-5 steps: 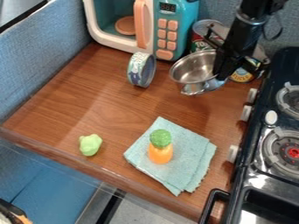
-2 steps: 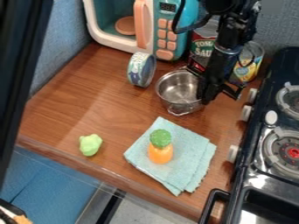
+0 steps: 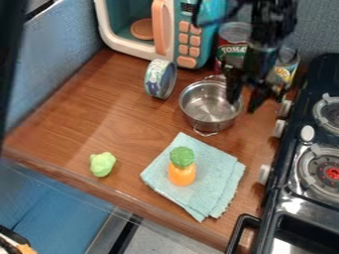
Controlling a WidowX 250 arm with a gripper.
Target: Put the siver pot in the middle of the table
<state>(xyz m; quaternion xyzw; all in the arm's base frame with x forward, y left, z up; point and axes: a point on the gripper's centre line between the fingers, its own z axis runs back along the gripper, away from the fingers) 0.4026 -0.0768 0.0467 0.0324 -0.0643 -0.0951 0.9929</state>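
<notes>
Step in hand, my judgement: setting down or correcting the pot's place. The silver pot (image 3: 206,107) stands upright on the tabletop (image 3: 99,116), right of its middle and toward the back. My gripper (image 3: 242,106) is at the pot's right rim, fingers spread well apart with bare wood showing between them; nothing is clamped. Whether either finger touches the rim I cannot tell.

Next move: I read the pot as short of the middle. Close on the rim, lift slightly, carry it left and a little forward, lower it level, release. If this spot is accepted, rise straight up first; a sideways exit could drag or tip the pot.

Surroundings: round tin (image 3: 161,79) on its edge just left of the pot, liable to roll if bumped. Folded cloth (image 3: 215,173) just in front, with an orange-and-green toy (image 3: 182,174) on it; a pot base landing on the cloth's corner would sit tilted. Green toy (image 3: 102,164) well apart, near the front edge. Red can (image 3: 232,48) and yellow can (image 3: 285,69) behind crowd my arm.
</notes>
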